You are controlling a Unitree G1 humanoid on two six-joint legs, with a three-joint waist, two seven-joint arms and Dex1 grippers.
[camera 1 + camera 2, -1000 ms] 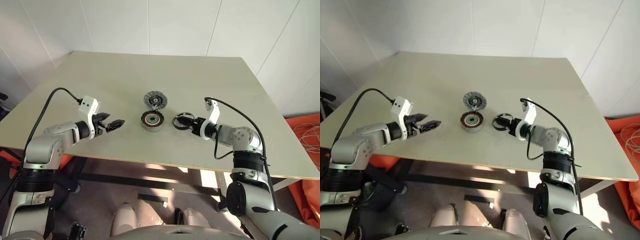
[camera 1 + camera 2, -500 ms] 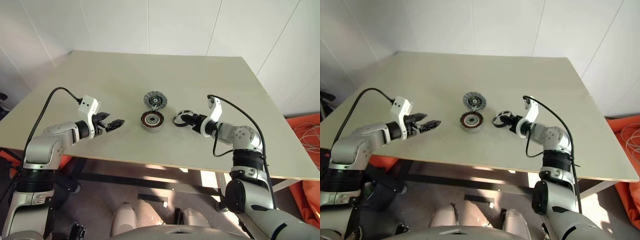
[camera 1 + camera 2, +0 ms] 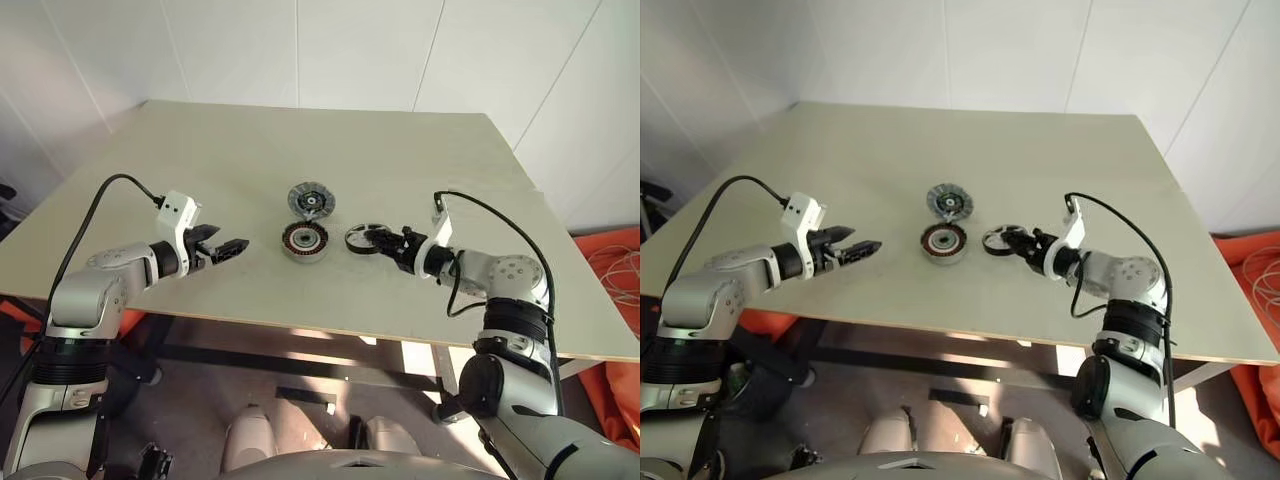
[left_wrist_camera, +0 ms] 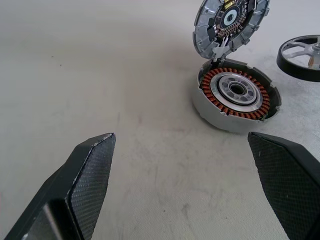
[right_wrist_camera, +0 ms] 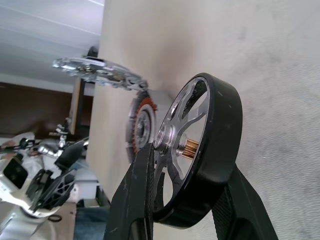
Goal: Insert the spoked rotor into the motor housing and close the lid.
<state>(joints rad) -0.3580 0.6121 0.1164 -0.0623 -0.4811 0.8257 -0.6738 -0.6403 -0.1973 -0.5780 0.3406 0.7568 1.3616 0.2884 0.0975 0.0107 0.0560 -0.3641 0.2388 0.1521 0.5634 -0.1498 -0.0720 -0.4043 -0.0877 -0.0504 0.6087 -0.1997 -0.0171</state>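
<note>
Right gripper (image 3: pixel 378 240) is clamped on the rotor (image 5: pixel 200 150), one black finger (image 5: pixel 137 200) through the spokes and the other on the outside of the thick black rim. In the right wrist view the rotor looks raised off the table (image 3: pixel 250 140), with its silver hub and a small brass-coloured stub showing. It sits just beside the housing (image 3: pixel 304 241), on the housing's right, with a narrow gap between them. The housing stands open on the table, its copper-brown windings ringing a silver and dark centre. The lid (image 3: pixel 311 199) is at the housing's far edge, meeting it at a small hinge-like tab and lying open beyond it, its inner face up. Left gripper (image 3: pixel 228 248) hovers on the housing's left, well apart from it, its fingers (image 4: pixel 87 175) spread wide and empty, pointing toward the housing.
</note>
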